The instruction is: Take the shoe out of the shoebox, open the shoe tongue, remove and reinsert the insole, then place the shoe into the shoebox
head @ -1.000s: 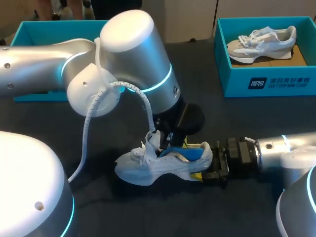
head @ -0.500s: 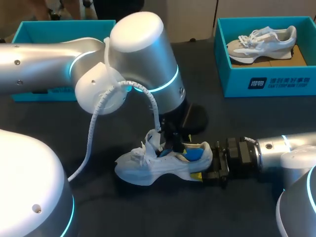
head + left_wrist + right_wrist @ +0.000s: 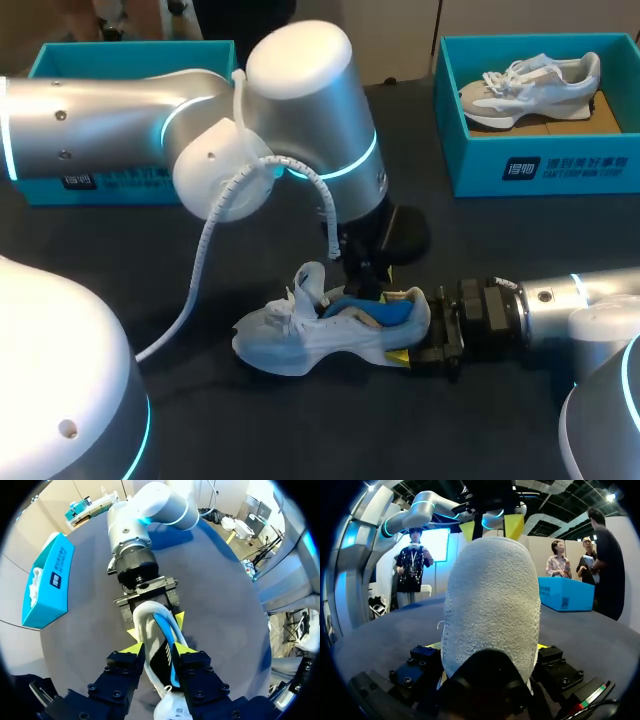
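A white shoe (image 3: pixel 310 340) lies on its sole on the dark table, toe to the left. A blue insole (image 3: pixel 362 310) lies in its opening. My right gripper (image 3: pixel 420 342) comes in from the right and is shut on the shoe's heel (image 3: pixel 492 605), a yellow tip on each side (image 3: pixel 152 622). My left gripper (image 3: pixel 157 649) hangs just above the shoe's opening, open, its yellow tips apart over the collar and the insole's blue edge (image 3: pixel 167 630). The right wrist view shows the left gripper (image 3: pixel 490 527) above the heel.
A teal shoebox (image 3: pixel 540 170) at the back right holds another pale shoe (image 3: pixel 530 85). A second teal box (image 3: pixel 60 60) stands at the back left, partly behind my left arm. Bare dark table lies in front of the shoe.
My left gripper has opened and drifted a little right and down over the shoe's opening. The blue insole sits about as high in the shoe as before. The right gripper and shoe have stayed put.
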You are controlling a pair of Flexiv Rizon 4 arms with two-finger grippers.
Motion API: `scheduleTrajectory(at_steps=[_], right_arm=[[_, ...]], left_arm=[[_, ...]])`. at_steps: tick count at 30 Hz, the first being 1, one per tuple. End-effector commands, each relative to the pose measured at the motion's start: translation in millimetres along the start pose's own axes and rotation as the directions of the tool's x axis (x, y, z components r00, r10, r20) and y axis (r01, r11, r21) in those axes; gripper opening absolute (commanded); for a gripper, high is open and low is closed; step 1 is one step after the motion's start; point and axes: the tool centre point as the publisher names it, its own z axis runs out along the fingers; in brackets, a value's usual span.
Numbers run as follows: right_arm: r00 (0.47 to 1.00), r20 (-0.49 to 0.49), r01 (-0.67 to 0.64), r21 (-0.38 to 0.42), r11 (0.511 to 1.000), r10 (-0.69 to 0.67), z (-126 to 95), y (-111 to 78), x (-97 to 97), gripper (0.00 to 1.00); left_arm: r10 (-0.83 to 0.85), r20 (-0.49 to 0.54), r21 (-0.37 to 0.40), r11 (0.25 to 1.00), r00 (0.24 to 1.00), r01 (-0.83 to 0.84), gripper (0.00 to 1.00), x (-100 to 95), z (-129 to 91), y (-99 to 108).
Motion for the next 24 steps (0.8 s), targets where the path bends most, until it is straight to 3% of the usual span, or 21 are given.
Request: scheduleTrajectory(at_steps=[1,17,19,20,21,24], right_arm=[[1.000,0.002,0.000,0.003,1.000,0.000,3.3,-2.2,1.9,0.00],[1.000,0.002,0.000,0.003,1.000,0.000,3.3,-2.2,1.9,0.00],[1.000,0.002,0.000,0.003,1.000,0.000,3.3,-2.2,1.9,0.00],[1.000,0.002,0.000,0.003,1.000,0.000,3.3,-2.2,1.9,0.00],[1.000,0.002,0.000,0.003,1.000,0.000,3.3,-2.2,1.9,0.00],[1.000,0.002,0.000,0.003,1.000,0.000,3.3,-2.2,1.9,0.00]], left_arm=[[-0.006,-0.008,-0.012,1.000,1.000,0.006,0.36,-6.0,6.3,-3.2],[-0.010,-0.057,-0.032,0.999,0.998,0.008,0.36,-9.9,20.7,-0.4],[-0.006,-0.059,-0.033,0.999,0.998,0.004,0.32,-7.6,21.3,0.2],[-0.005,-0.055,-0.033,0.999,0.998,0.003,0.20,-7.3,21.3,0.2],[-0.006,-0.053,-0.032,0.999,0.999,0.004,0.00,-7.3,21.2,0.2],[-0.016,-0.032,-0.028,1.000,0.999,0.015,0.00,-8.2,20.0,0.1]])
